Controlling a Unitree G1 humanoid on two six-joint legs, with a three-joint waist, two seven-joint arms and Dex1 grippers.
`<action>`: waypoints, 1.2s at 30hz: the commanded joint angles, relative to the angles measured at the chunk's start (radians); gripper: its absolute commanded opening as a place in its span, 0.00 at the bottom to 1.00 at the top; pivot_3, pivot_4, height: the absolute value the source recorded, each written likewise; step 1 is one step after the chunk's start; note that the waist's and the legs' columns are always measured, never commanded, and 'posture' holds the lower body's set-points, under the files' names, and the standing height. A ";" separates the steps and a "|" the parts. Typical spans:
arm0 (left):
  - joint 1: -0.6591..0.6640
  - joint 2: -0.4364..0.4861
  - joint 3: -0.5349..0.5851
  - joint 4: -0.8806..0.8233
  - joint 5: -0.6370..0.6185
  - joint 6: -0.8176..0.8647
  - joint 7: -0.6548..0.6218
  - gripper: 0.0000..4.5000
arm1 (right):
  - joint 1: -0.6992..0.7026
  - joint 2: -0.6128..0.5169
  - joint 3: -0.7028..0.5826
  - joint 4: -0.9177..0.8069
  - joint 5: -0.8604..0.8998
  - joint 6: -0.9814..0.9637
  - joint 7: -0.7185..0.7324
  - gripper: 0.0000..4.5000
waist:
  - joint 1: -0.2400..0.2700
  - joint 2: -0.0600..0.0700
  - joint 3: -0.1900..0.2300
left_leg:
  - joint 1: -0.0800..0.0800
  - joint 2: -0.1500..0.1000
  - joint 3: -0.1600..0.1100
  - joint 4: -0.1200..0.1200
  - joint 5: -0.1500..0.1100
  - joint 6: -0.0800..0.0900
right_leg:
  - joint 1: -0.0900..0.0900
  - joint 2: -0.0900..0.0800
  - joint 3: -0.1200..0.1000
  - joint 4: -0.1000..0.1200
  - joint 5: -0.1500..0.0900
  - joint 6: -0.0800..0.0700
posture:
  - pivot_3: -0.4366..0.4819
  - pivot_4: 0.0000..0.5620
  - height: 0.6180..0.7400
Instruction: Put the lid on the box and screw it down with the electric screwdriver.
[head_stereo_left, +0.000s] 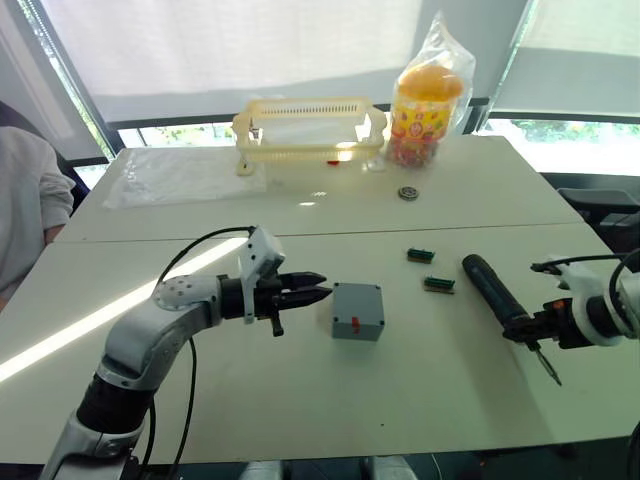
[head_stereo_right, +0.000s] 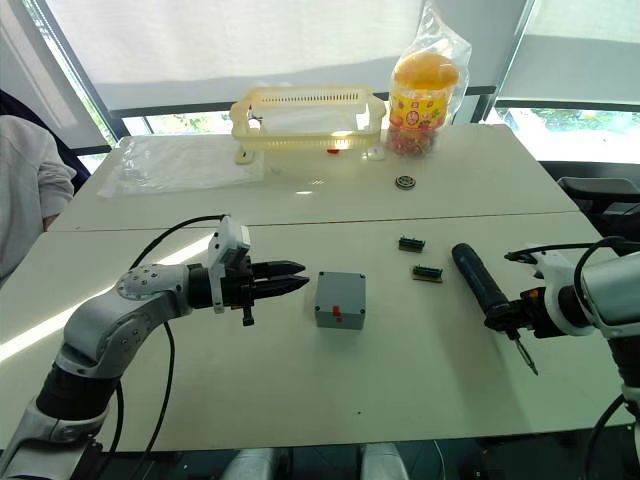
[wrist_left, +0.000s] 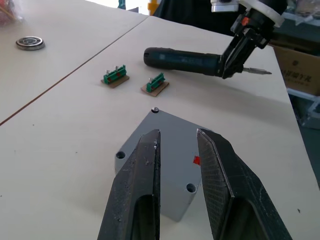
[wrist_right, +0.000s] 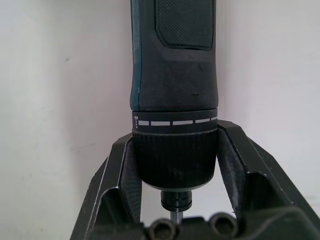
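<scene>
Grey box (head_stereo_left: 358, 311): lid on, table centre; rigid, light, likely slides.
Left gripper (head_stereo_left: 318, 289): at box's 9 o'clock, narrowly parted, empty.
Electric screwdriver (head_stereo_left: 497, 292): at 3 o'clock; my right gripper (head_stereo_left: 533, 327) clamps its collar.

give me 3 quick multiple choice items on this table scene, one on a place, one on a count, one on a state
1. Where is the box?
A. in the yellow basket
B. on the table just ahead of the left gripper
C. under the electric screwdriver

2. How many small green parts lie between the box and the screwdriver?
A. one
B. two
C. four

3. The right gripper is
A. open over the box
B. shut on the box
C. shut on the screwdriver

Answers: 1 B, box sits by the left fingertips; 2 B, a pair shows; 3 C, fingers clamp its collar.
</scene>
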 joint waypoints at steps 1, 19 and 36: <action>-0.020 0.000 0.006 -0.007 0.006 -0.024 -0.011 0.25 | 0.039 -0.017 -0.084 -0.095 0.121 0.006 -0.070 0.38 | 0.001 0.000 0.000 | 0.000 0.000 0.000 0.000 0.000 0.000 | 0.000 0.000 0.000 0.000 0.000 0.000 | 0.48 0.27 1.00; 0.023 -0.019 -0.020 -0.024 0.042 -0.054 -0.007 0.25 | -0.084 -0.098 0.091 0.041 0.302 -0.009 -0.229 0.98 | -0.001 -0.001 0.000 | 0.000 0.000 0.000 0.000 0.000 0.000 | 0.000 0.000 0.000 0.000 0.000 0.000 | 0.48 0.27 1.00; 0.052 -0.010 -0.010 -0.061 0.032 -0.033 0.026 0.25 | -0.154 -0.083 0.360 0.150 0.267 -0.113 -0.167 0.56 | -0.002 -0.008 -0.002 | 0.000 0.001 0.000 0.001 0.000 0.000 | 0.001 0.000 0.000 -0.001 0.000 0.000 | 0.48 0.27 1.00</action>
